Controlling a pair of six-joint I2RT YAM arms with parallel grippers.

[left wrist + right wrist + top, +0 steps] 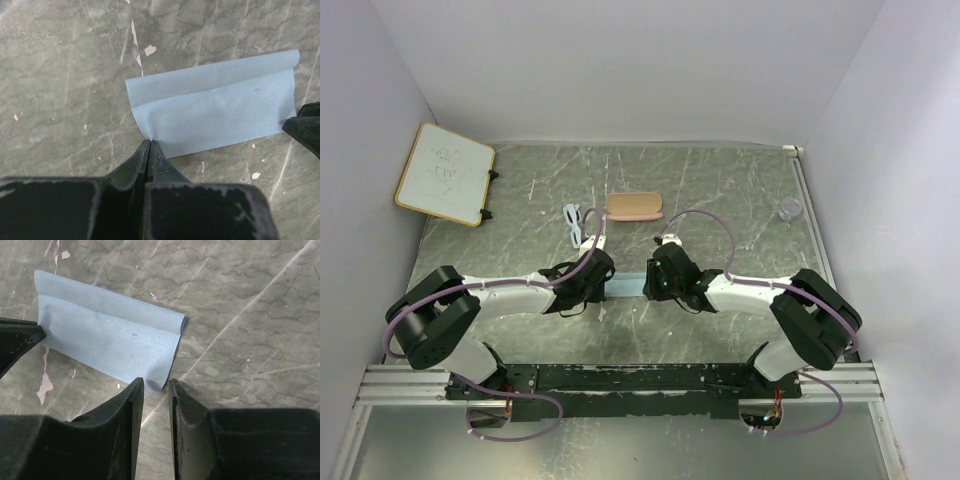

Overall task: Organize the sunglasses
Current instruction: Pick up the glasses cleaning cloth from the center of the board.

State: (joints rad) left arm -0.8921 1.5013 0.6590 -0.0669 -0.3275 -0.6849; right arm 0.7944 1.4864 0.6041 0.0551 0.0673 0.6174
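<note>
Nearest, the left claw [150,142] is pinched shut on a corner of the blue cloth [215,112]. The sunglasses [576,223], thin and whitish, lie on the desk [720,200] beyond it, long axis near-to-far, nearer to the left arm [510,290]. Just beside them, to the right, is the pink case [634,206]. The right claw [156,382] stands slightly open at the cloth's other corner, holding nothing.

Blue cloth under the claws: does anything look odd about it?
Yes. The blue cloth is not lying flat: one long edge is folded over, and the left claw pinches one corner.
</note>
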